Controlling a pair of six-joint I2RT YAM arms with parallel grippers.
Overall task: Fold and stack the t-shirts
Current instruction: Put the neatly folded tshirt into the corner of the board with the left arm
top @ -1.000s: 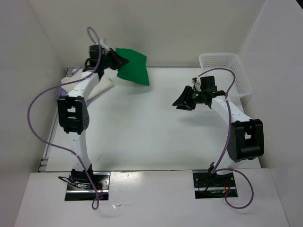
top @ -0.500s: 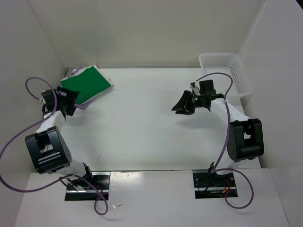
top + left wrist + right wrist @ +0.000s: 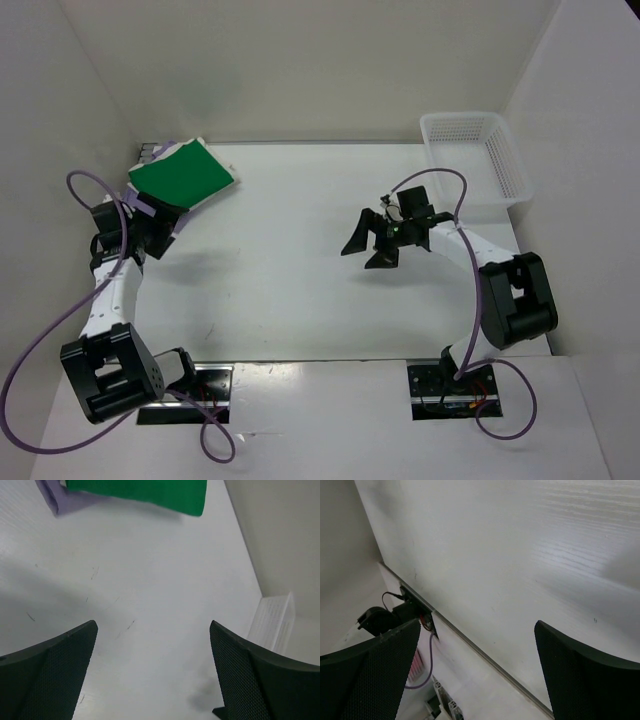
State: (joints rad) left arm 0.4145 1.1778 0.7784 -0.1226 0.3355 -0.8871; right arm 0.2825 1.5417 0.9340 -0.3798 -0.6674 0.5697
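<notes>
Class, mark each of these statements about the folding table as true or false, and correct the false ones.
1. The green t-shirt lies folded at the far left corner of the table. True.
2. The left gripper is clamped on the green t-shirt. False: it is open and empty, apart from the shirt.
3. The white basket stands at the far right of the table. True.
4. The right gripper holds a shirt. False: it is open over bare table, holding nothing.
5. The lavender t-shirt lies in the white basket. False: its edge shows beneath the green t-shirt.
</notes>
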